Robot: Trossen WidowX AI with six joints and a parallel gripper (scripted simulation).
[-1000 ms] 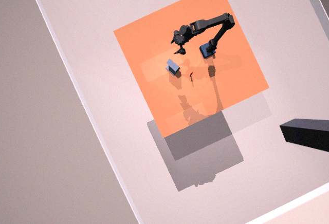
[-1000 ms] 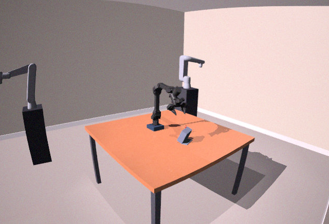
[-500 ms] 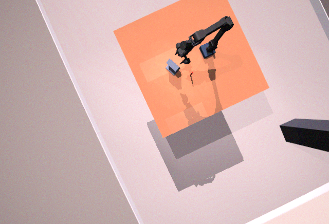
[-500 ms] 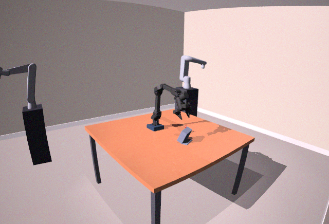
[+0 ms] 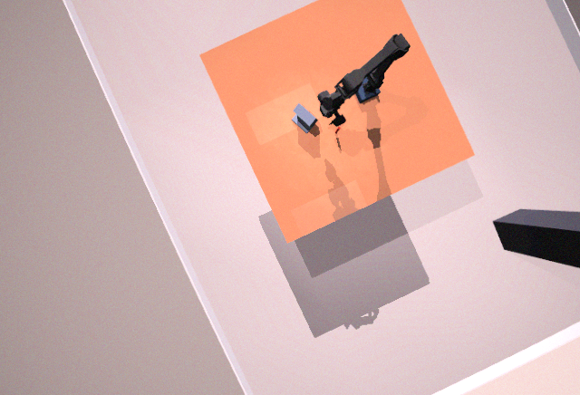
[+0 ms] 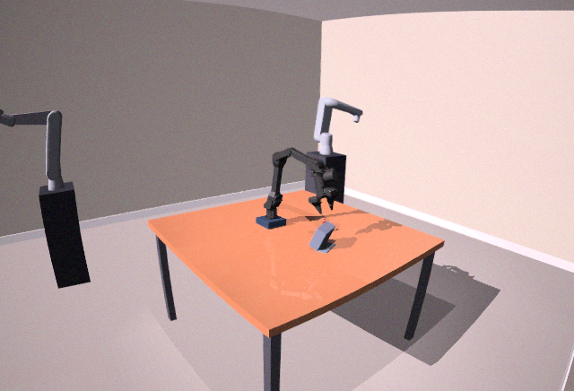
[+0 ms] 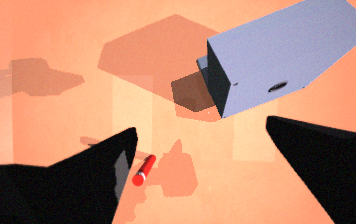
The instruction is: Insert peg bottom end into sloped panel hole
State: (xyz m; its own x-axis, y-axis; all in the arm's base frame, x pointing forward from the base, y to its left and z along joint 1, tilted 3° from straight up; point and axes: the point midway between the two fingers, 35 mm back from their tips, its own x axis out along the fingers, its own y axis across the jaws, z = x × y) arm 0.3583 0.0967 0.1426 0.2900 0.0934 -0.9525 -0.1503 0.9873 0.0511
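A small red peg (image 5: 337, 130) (image 6: 326, 222) (image 7: 144, 170) stands on the orange table (image 5: 254, 92) (image 6: 232, 257) (image 7: 60, 125). In the wrist view it shows just inside my left finger. The grey-blue sloped panel (image 5: 304, 117) (image 6: 321, 237) (image 7: 280, 55) stands close beside the peg, and the wrist view shows a dark hole (image 7: 277, 87) in its face. My gripper (image 5: 336, 120) (image 6: 325, 208) (image 7: 200, 127) is open and empty. It points down and hangs a little above the peg, off to one side of the panel.
The arm's blue base (image 5: 368, 92) (image 6: 270, 221) sits on the table behind the peg. A dark pedestal with a grey arm (image 6: 62, 234) stands off the table at the left, and another one (image 6: 332, 170) (image 5: 556, 236) stands behind the table.
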